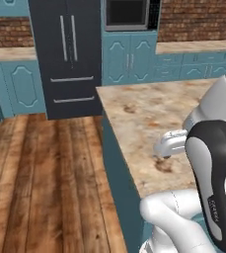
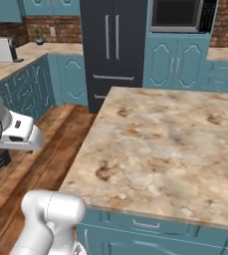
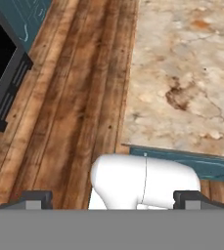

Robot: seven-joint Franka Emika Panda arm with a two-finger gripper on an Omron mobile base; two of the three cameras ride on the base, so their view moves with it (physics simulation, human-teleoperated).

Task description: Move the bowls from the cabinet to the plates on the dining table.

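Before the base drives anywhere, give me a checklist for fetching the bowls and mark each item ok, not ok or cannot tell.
1. Two-finger gripper open and holding nothing: ok, the dark fingertips stand wide apart in the hand view with only floor, island and my own white arm beyond them.
2. Beige rust-mottled marble island top within the base's reach: ok, its near edge lies just ahead.
3. Plates sighted on the island: not ok, the stretch in view is bare marble.
4. Bowls sighted: not ok, none in these pictures.
5. Wall cabinet holding them found: cannot tell; the teal arched-panel doors under the microwave are shut.
6. Wooden plank floor left of the island free to drive: ok.
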